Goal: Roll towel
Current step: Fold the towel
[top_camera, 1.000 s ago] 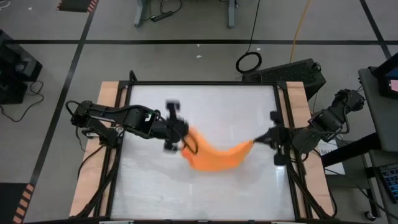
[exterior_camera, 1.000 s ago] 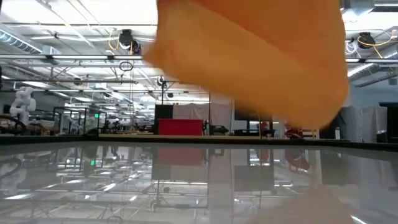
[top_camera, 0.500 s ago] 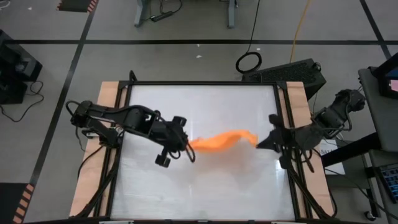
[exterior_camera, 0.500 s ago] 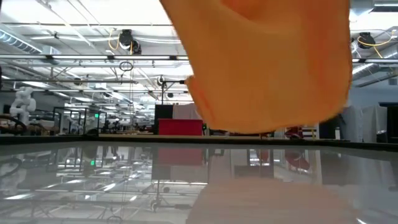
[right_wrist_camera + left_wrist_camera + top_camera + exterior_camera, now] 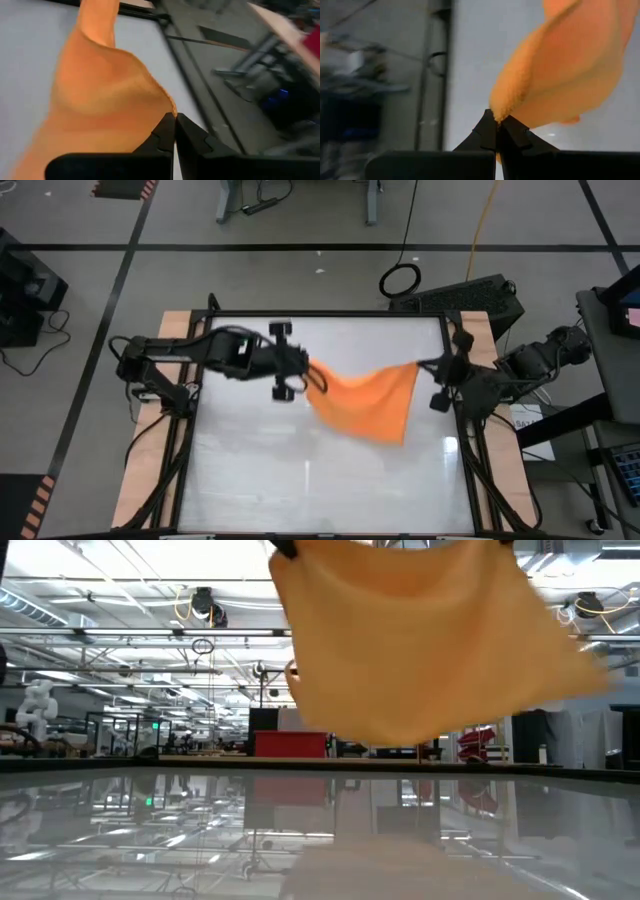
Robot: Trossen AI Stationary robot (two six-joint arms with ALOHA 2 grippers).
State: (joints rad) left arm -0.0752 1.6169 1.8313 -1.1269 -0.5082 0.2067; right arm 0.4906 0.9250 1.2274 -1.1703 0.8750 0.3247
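The towel [image 5: 365, 400] is held clear of the bench [image 5: 330, 480], stretched between the two arms above the bench's far half, with its free lower edge sagging toward 6 o'clock. One upper corner, at the 9 o'clock end, is pinched by the left gripper [image 5: 300, 376]; the opposite corner, at 3 o'clock, is pinched by the right gripper [image 5: 432, 370]. In both wrist views the jaws are seen closed tight on orange cloth.

The step in hand is judged to be spreading the cloth before any rolling: no roll has been started, and the towel hangs as a loose sheet. The next move calls for the cloth to be let go in the air, so that it drops onto the bench.

The gap between the towel's lower edge [image 5: 400, 730] and the glossy surface is shown only by the low view; the hold on each corner [image 5: 496, 116] [image 5: 170, 112] is confirmed by the wrist views, while the span between the arms is given by the high view alone.
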